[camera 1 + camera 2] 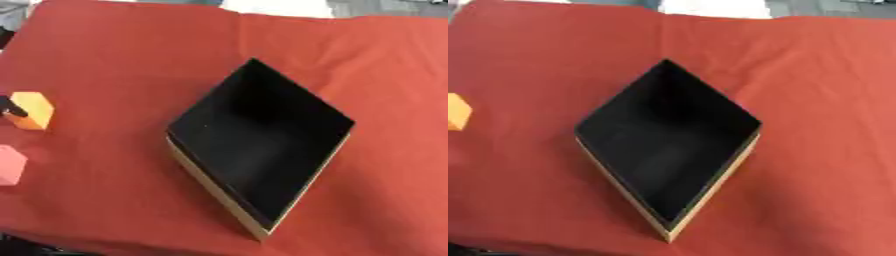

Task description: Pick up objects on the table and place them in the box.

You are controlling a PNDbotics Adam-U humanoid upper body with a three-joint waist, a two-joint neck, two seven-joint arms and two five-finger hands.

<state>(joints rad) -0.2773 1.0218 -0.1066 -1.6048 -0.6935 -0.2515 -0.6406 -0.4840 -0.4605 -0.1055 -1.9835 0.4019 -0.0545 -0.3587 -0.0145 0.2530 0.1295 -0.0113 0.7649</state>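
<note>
A black-lined box with pale tan outer walls (213,190) sits askew in the middle of the red cloth, and nothing shows inside it. An orange block (37,109) lies at the left edge. A pink block (9,166) lies nearer me, cut off by the left edge. A small black part of my left hand (10,108) pokes in from the left and overlaps the orange block's left side; whether it grips the block is hidden. My right hand shows in neither view.
The red cloth (114,65) covers the whole table, with a fold running up from the box's far corner. A pale strip (276,6) lies beyond the table's far edge. A dark area (26,247) lies below the front edge at lower left.
</note>
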